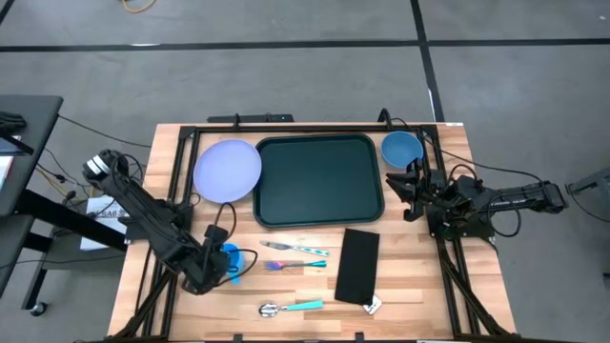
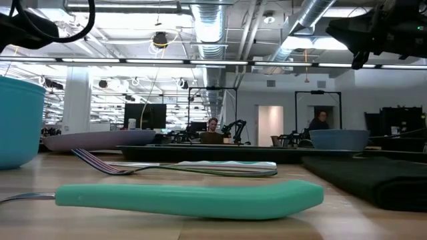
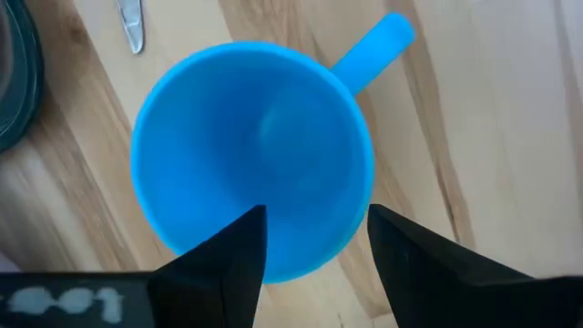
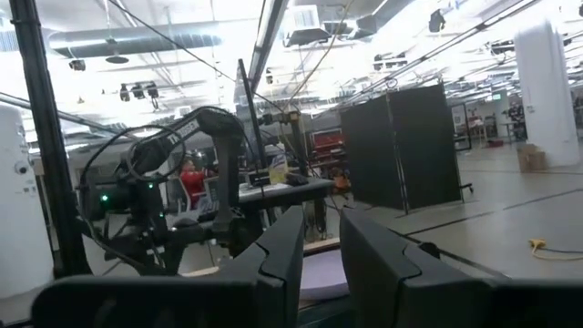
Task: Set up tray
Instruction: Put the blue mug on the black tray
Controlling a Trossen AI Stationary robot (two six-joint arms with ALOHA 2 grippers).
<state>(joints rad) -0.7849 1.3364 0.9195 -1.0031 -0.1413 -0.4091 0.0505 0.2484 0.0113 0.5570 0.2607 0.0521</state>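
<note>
Tray bare mid-table; left pincer spread over cup; right pincer seemingly narrowed, empty

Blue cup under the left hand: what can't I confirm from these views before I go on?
- Blue cup, left wrist view: the near rim is partly hidden behind the left hand; contact cannot be told.
- High view: the left hand covers most of the cup.
- Low view: the cup is cut off by the picture's edge.
- Tray, low view: only its thin rim shows; its inside is hidden.
</note>
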